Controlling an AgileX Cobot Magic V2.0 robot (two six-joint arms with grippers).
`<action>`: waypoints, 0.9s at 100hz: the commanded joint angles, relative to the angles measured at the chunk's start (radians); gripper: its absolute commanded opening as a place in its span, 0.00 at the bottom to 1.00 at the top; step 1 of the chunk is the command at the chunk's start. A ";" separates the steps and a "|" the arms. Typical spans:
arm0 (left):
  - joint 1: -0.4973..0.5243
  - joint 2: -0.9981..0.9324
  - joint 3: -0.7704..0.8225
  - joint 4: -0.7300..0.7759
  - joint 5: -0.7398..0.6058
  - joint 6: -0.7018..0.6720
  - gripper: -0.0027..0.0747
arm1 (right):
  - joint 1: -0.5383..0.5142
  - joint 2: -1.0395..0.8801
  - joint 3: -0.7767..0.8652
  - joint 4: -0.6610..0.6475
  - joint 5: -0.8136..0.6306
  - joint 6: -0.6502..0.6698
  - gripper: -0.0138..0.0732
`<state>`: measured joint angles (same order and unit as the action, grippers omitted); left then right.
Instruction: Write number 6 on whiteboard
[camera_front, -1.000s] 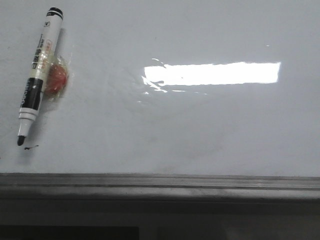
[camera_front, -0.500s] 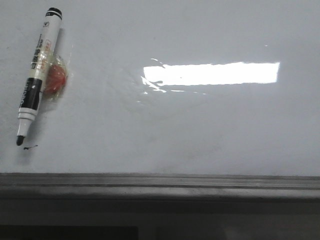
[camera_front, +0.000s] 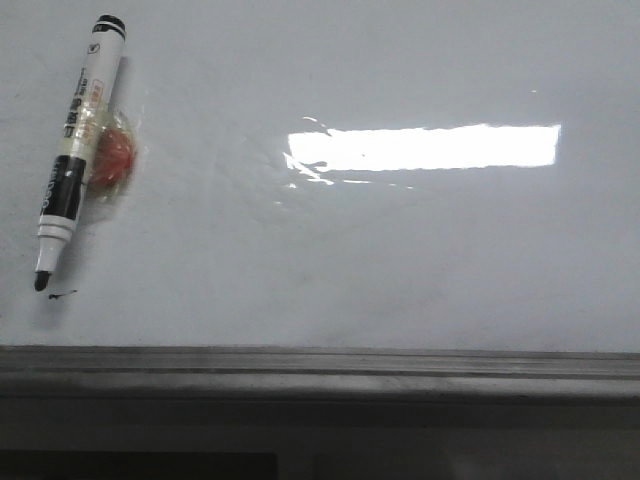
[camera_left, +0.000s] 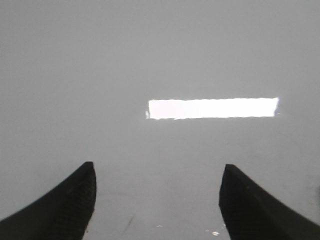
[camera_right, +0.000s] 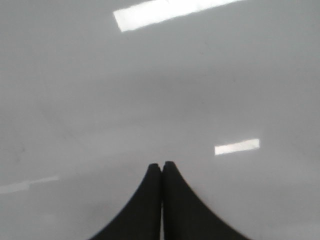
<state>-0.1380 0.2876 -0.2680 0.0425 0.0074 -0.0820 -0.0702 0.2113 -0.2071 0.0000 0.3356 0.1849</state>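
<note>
Zero strokes of the 6 on the whiteboard (camera_front: 400, 260) so far; only a tiny black squiggle (camera_front: 62, 294) sits beside the marker tip.

Marker (camera_front: 78, 145) lies uncapped at roughly 10 o'clock in the front view, cap end toward 12, tip toward 6. A red blob (camera_front: 112, 160) wrapped in clear tape is stuck to its right side, touching the barrel.

Handling, my guess: light, stiff plastic, slick barrel, may roll or skid on the glossy board. I'd grip mid-barrel on the black band, below the red blob, clear of the wet tip.

My left gripper (camera_left: 157, 200): fingers spread wide, nothing between them, looking at bare board; the marker isn't in its wrist view. My right gripper (camera_right: 161, 200): fingertips pressed together, holding nothing, also over bare board. Neither arm shows in the front view.
</note>
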 joint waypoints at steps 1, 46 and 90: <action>-0.071 0.035 -0.027 0.003 -0.089 -0.001 0.66 | -0.005 0.018 -0.034 0.000 -0.069 -0.002 0.09; -0.579 0.357 -0.027 -0.043 -0.117 -0.003 0.66 | -0.005 0.018 -0.034 0.000 -0.078 -0.002 0.09; -0.641 0.650 -0.027 -0.208 -0.364 -0.003 0.66 | -0.005 0.018 -0.034 0.000 -0.078 -0.002 0.09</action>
<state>-0.7748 0.9159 -0.2680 -0.1422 -0.2466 -0.0820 -0.0702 0.2103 -0.2071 0.0000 0.3356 0.1869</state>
